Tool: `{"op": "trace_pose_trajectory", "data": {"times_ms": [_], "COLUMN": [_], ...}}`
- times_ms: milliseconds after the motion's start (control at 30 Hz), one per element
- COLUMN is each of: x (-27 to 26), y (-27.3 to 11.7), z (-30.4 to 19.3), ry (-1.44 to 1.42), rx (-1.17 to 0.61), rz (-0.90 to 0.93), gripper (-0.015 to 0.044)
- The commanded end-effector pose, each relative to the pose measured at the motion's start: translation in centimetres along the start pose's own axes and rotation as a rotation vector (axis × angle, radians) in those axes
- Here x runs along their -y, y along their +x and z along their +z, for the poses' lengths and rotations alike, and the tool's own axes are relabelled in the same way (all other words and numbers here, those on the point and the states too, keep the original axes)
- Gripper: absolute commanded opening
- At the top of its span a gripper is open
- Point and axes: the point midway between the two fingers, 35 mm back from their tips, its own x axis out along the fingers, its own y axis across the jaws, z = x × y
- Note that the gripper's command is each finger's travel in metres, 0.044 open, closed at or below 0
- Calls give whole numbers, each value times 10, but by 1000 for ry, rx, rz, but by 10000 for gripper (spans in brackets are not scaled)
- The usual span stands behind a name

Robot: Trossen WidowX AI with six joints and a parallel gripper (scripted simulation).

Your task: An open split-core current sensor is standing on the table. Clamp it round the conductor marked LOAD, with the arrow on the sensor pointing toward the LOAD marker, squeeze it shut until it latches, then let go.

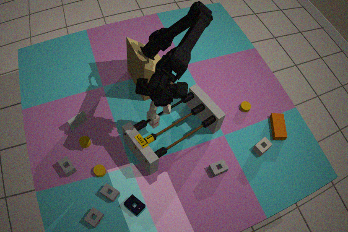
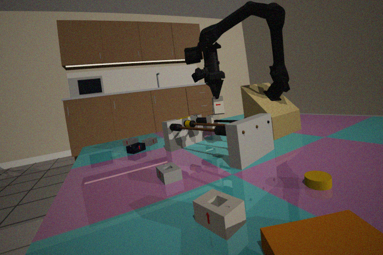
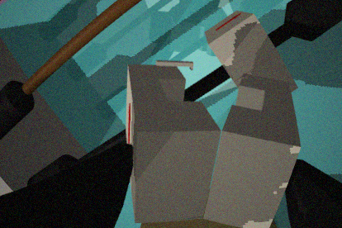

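Observation:
My gripper (image 1: 161, 105) (image 2: 218, 97) (image 3: 212, 165) points down, shut on the open sensor (image 1: 167, 109) (image 2: 218, 107) (image 3: 178, 160), a pale grey split block. Its two halves are spread at the lower end, with a gap between them. It hangs above the rack's rods, near the black rod. Its red arrow points left in the exterior view, toward the LOAD end. The LOAD conductor (image 1: 174, 124) (image 2: 204, 124) (image 3: 101, 26) is the copper middle rod, with a yellow sleeve (image 1: 149, 138) (image 2: 188, 123) beside the yellow LOAD marker (image 1: 141, 141). The sensor is not round it.
Another pale sensor (image 1: 155, 121) (image 3: 264, 53) sits on the black rod, close to the held one. Grey end blocks (image 1: 216, 116) (image 2: 252, 143) carry the rods. Several loose sensors, yellow discs, an orange block (image 1: 278, 127) and a tan base block (image 1: 136, 63) stand around.

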Motion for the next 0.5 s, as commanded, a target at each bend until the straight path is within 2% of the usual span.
{"op": "trace_pose_trajectory", "data": {"times_ms": [0, 467], "x": [-7, -31], "y": [-1, 3], "z": [10, 33], "ry": [110, 523], "rx": [6, 4], "rz": [4, 8], "gripper": [0, 0]}}
